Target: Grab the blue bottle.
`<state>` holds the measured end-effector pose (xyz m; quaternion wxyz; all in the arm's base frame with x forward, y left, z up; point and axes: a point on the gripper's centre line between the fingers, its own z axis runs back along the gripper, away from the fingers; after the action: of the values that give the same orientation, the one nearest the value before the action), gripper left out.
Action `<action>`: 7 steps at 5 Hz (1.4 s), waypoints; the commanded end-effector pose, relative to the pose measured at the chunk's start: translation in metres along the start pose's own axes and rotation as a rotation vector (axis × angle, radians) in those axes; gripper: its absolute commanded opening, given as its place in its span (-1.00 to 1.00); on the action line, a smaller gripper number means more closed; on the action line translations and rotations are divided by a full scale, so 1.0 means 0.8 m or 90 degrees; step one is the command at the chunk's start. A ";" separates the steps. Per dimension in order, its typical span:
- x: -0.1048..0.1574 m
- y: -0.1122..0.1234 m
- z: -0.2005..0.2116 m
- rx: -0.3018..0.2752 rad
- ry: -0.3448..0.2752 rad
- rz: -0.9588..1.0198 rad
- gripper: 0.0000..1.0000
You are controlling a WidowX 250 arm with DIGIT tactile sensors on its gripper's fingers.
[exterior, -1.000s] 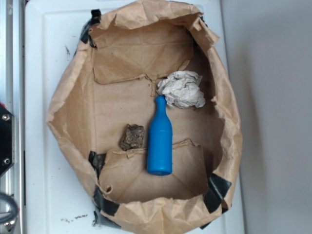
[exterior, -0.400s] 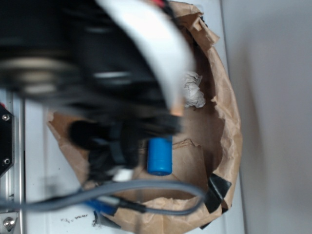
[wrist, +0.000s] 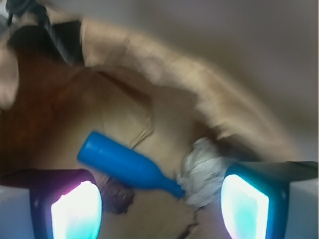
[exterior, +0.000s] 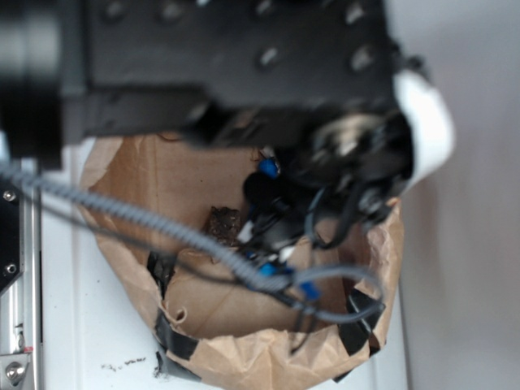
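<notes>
Robot arm: a large black WidowX arm (exterior: 227, 65) fills the top of the exterior view, blurred, with grey and black cables trailing across the scene.
Table: a white table (exterior: 89, 325) carries everything.
Bag: a wide, crumpled brown paper bag (exterior: 244, 357), rim rolled down and patched with black tape, lies open on the table, and the arm hangs over it.
Fingers: the gripper (wrist: 159, 199) shows in the wrist view as two pads glowing pale cyan at the lower corners, spread wide with the bottle, the paper ball and the brown lump in view between them.
Blue bottle: the solid bright blue plastic bottle with a narrow neck (wrist: 124, 167) lies on its side on the bag floor, ahead of and between the fingers, untouched.
Paper ball: a crumpled white paper ball (wrist: 202, 177) sits at the tip of the bottle's neck, seemingly touching it.
Brown lump: a small dark brown rough lump (exterior: 221, 226) lies just beside the bottle's body.
Progress: the gripper appears to be over the bag in approach. Lowering, closing on the bottle and lifting seem left to do.
</notes>
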<state>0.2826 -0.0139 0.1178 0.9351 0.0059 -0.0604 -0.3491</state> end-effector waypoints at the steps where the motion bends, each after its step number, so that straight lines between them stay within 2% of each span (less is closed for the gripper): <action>1: -0.029 -0.095 0.002 -0.013 -0.051 -0.106 1.00; 2: -0.020 -0.091 -0.026 -0.025 -0.018 -0.086 1.00; 4: -0.019 -0.104 -0.035 -0.070 -0.019 -0.034 1.00; 5: -0.021 -0.108 -0.041 -0.069 -0.005 -0.017 1.00; 6: -0.019 -0.106 -0.010 -0.064 -0.052 0.052 1.00; 7: -0.019 -0.106 -0.010 -0.064 -0.052 0.052 1.00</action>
<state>0.2191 -0.0537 0.0941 0.9469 -0.0550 -0.0662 -0.3098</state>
